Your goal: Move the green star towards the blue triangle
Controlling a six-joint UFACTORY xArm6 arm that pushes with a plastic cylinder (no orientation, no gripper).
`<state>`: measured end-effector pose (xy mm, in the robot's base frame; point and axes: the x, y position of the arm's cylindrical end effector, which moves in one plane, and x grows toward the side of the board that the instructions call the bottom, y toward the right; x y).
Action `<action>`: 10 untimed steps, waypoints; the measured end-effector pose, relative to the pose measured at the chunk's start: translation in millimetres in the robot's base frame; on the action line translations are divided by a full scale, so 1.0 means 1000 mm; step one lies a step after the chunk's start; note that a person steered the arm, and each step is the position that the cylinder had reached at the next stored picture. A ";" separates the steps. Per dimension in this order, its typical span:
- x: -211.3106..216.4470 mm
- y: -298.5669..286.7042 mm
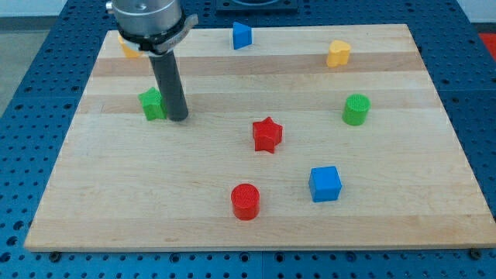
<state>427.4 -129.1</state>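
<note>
One wooden board [256, 225] on blue pegboard [31, 85]; my tip [178, 118] touches green star [153, 103]; no pincer in view

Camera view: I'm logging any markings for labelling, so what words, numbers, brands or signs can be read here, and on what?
None: no readable text, number, brand or sign shows on the wooden board, the coloured blocks such as the green star and blue triangle, or the rod ending in my tip.
</note>
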 end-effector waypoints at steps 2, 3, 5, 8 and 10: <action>0.007 -0.095; -0.003 -0.096; -0.024 -0.055; -0.085 0.030; -0.131 0.085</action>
<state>296.9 -43.8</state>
